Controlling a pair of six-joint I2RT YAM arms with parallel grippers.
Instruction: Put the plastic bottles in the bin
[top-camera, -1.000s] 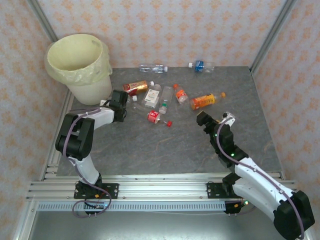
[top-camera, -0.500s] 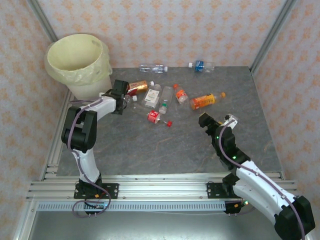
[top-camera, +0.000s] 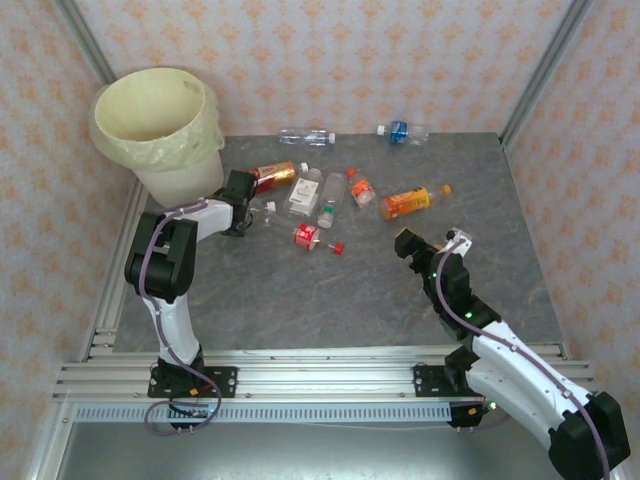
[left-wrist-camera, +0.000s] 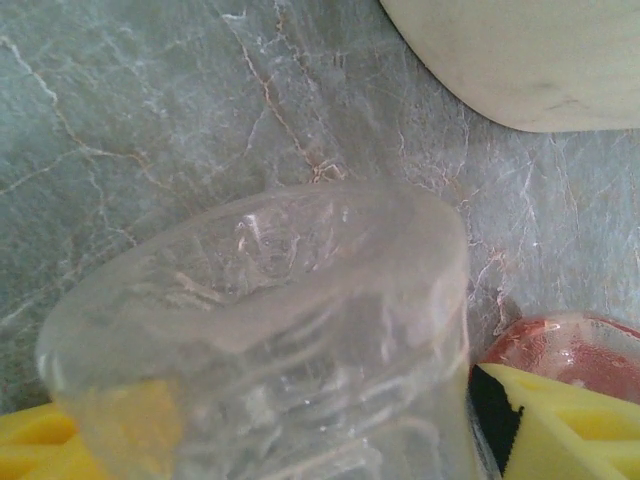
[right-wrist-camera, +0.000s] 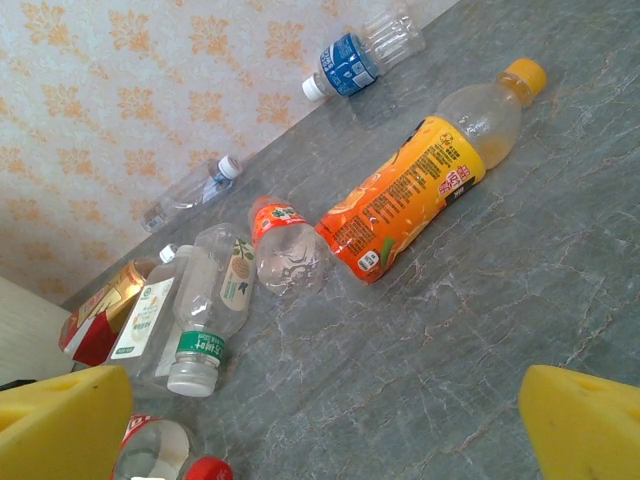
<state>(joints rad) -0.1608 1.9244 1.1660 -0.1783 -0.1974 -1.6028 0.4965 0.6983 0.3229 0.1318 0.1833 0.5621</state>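
The left fingers (left-wrist-camera: 570, 425) flank a clear bottle (left-wrist-camera: 280, 330); whether they clamp it, I cannot tell. The right fingers (right-wrist-camera: 60, 425) stand wide apart, an orange-labelled bottle (right-wrist-camera: 405, 200) beyond them.

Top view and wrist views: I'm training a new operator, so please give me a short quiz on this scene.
1. True or false: the right gripper holds the orange bottle.
2. Where does the bin stand?
A. far left corner
B. far right corner
C. between the arm bases
3. Short answer: what lies between the left gripper's fingers?

Key: 1 false, it is open and the bottle lies on the table beyond it; 2 A; 3 a clear bottle.
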